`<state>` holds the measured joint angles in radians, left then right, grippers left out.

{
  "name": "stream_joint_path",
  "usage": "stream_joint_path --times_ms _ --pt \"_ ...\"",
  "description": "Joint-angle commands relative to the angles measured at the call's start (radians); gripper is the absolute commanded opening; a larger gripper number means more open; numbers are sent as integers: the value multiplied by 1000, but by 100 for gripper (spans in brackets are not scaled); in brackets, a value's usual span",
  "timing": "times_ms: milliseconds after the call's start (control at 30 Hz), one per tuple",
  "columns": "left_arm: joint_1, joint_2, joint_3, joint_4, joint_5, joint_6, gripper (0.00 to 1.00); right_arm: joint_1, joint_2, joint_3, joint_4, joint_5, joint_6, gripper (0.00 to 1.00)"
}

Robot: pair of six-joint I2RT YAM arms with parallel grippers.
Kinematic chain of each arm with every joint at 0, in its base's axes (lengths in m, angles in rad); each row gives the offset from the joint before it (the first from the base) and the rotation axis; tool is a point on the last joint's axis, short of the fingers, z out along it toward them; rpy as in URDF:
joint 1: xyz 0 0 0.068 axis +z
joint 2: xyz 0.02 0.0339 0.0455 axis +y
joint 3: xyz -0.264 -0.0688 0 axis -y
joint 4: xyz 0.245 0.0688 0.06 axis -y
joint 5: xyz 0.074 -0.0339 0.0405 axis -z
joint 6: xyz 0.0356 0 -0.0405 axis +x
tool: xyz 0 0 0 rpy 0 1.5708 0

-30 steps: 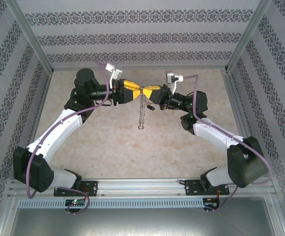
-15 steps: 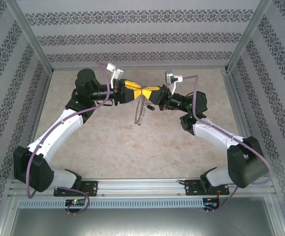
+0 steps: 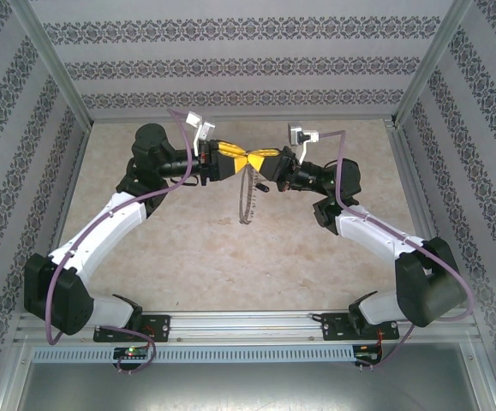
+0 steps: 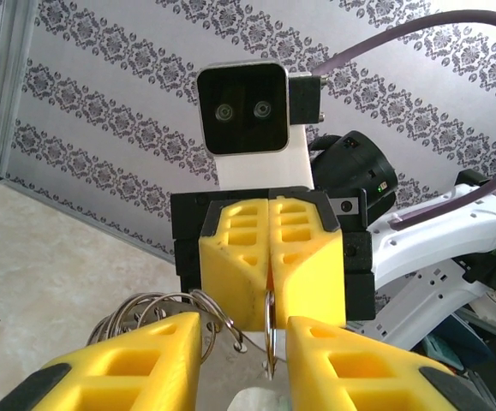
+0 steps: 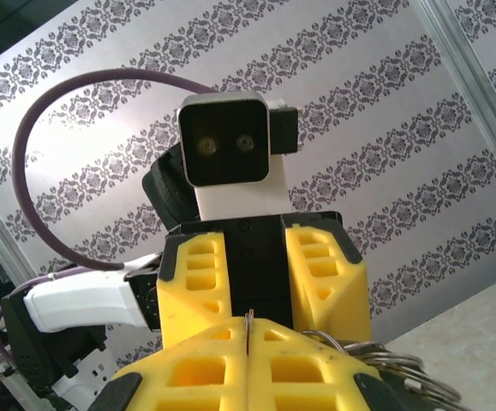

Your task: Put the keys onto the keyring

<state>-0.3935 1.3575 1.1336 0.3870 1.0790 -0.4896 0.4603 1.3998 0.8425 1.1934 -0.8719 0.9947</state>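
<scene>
Above the table [image 3: 196, 265], the keyring [image 3: 248, 199] hangs well apart from every edge.

Lab test booth (patterned wallpaper) with panels [image 3: 230, 64] on aluminium rails [image 3: 248, 324].

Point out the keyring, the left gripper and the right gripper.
keyring [image 3: 246, 201], top view, hanging loop.
left gripper [image 4: 244, 330], left wrist view, between fingertips.
right gripper [image 5: 248, 334], right wrist view, between fingertips.
</scene>
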Motion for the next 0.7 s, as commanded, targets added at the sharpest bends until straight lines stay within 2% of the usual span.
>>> stream_joint_path --times_ms 0,167,267,567,667 --pt "-12 -23 -32 114 -12 -65 32 -7 -13 15 86 42 -14 0" --pt "-14 -19 -44 177 -20 -106 30 -6 -2 21 102 39 1 0" --pt "-14 -12 -44 202 -20 -124 24 -4 1 20 109 40 7 0" --pt "-19 6 -24 222 -12 -135 20 -2 10 18 115 33 11 0" --pt "-22 12 -21 221 -8 -134 15 -2 11 18 116 35 12 0"
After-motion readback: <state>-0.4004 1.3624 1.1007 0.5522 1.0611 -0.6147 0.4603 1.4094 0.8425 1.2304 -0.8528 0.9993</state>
